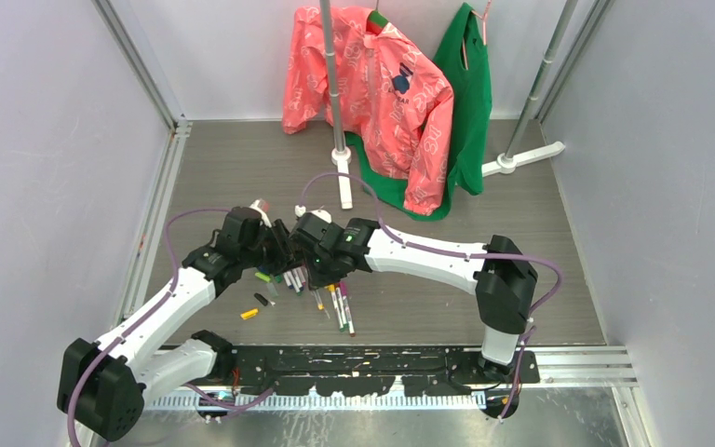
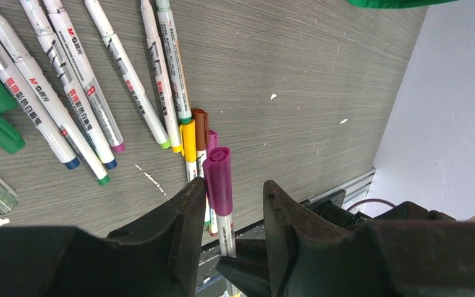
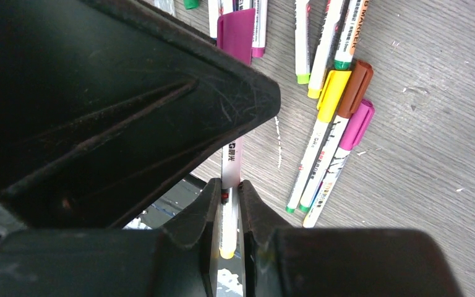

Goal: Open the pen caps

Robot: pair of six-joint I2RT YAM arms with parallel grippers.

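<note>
Right gripper (image 3: 227,187) clamps the pen (image 3: 230,162); left gripper (image 2: 234,184) stands open around its purple cap (image 2: 218,179).

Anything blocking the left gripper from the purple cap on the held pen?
Nothing visible: the purple cap sits between the left gripper fingers, one side not touching, while the right gripper clamps the barrel.

The left gripper (image 1: 277,247) and right gripper (image 1: 300,250) are seen tip to tip over the table (image 1: 540,214), left of centre. Pens (image 1: 340,305) are scattered just near of them. A yellow cap (image 1: 249,314), a dark cap (image 1: 262,299) and a green cap (image 1: 263,277) are seen loose at their left.
</note>
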